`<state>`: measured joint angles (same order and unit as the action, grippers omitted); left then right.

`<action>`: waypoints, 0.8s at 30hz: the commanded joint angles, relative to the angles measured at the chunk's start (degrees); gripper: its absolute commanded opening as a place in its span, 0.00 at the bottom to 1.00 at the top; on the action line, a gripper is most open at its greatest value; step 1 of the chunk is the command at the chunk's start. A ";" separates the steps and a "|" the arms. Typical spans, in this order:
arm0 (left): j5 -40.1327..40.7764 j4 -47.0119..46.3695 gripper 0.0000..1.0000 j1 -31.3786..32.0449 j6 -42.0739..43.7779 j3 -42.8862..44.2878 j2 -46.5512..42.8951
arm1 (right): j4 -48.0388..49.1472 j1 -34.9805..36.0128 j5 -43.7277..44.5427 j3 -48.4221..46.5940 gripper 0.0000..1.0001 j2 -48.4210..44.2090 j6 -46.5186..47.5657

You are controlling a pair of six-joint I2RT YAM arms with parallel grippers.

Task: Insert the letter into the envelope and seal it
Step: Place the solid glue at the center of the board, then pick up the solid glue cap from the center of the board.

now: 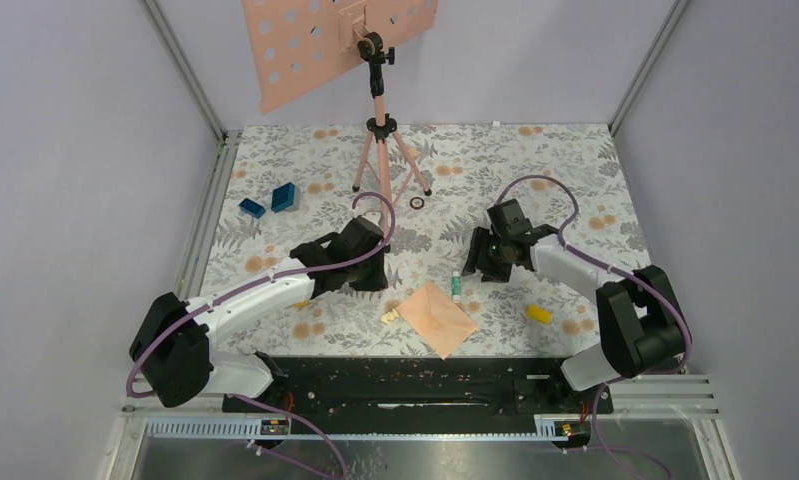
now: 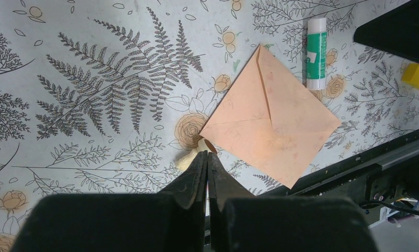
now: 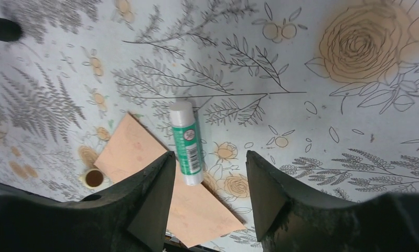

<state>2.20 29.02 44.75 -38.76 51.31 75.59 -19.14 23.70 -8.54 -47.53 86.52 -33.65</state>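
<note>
Envelope point(image 2: 272, 121) lies flat just beyond the closed left claw point(image 2: 207, 155).

We see our left arm point(image 1: 240, 305) and right arm point(image 1: 575, 268) built of white link shells and black joint housings, trailing looped purple cables point(image 1: 531, 180), ending in black wedge-shaped jaws.

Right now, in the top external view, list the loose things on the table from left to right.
small blue block, larger blue block, small cream roll, envelope, yellow block. Left out, overlapping the envelope's span: glue stick, ring.
</note>
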 commanded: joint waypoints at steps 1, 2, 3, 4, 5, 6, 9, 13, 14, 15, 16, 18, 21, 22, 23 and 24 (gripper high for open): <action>1.03 -0.90 0.00 -0.31 1.06 1.80 -0.79 | -2.93 0.46 4.12 -4.49 0.60 -4.68 1.57; 1.05 -0.89 0.00 -0.43 1.06 1.78 -0.86 | -3.52 0.47 4.77 -5.07 0.60 -5.34 1.96; 1.18 -0.89 0.01 -0.43 0.76 1.69 -0.89 | -4.11 0.47 5.30 -5.79 0.60 -5.70 2.19; 1.14 -1.00 0.01 -0.61 0.34 1.50 -0.90 | -4.58 0.39 5.81 -6.41 0.61 -6.07 2.56; 0.72 -1.35 0.01 -0.83 -0.13 1.14 -1.08 | -5.16 0.38 6.40 -7.03 0.61 -6.31 2.90; -0.02 -1.86 0.02 -1.16 -0.51 0.75 -1.33 | -5.64 0.31 6.97 -7.60 0.61 -6.54 3.27; -1.02 -2.81 0.02 -1.70 -1.17 -0.01 -2.34 | -6.40 -0.83 8.15 -8.95 0.61 -7.49 3.65; -0.58 -2.59 0.03 -2.41 -0.93 -0.28 -3.59 | -6.62 -5.23 7.62 -11.44 0.61 -7.07 2.67; -0.53 -2.48 0.03 -2.66 -0.82 -0.33 -3.87 | -6.66 -6.75 7.39 -12.62 0.61 -6.21 2.25; -0.46 -2.46 0.03 -2.77 -0.60 -0.41 -4.16 | -6.65 -8.50 7.50 -14.10 0.61 -5.15 1.79; -0.49 -2.36 0.03 -3.01 -0.42 -0.34 -4.32 | -6.64 -9.49 8.09 -15.93 0.61 -3.73 0.96; -0.34 -2.03 0.03 -3.47 0.09 -0.06 -4.48 | -6.63 -10.56 11.39 -20.96 0.61 -0.18 -0.66; -0.11 -1.01 0.03 -4.07 0.84 0.74 -4.48 | -7.16 -12.10 12.60 -29.49 0.62 7.33 -3.09; 0.11 -0.70 0.03 -4.27 1.10 0.92 -4.61 | -7.93 -12.66 12.33 -32.93 0.62 11.27 -3.97; 0.13 -0.76 0.03 -4.50 1.43 0.90 -4.76 | -8.61 -13.15 11.95 -36.41 0.62 14.23 -4.75; 0.30 -0.80 0.04 -4.69 1.82 0.88 -5.10 | -8.84 -13.43 11.88 -39.92 0.62 16.95 -5.22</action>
<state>1.80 28.84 40.97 -38.85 50.98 72.69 -26.74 11.62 1.15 -76.01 93.86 -35.00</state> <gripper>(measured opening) 0.033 0.613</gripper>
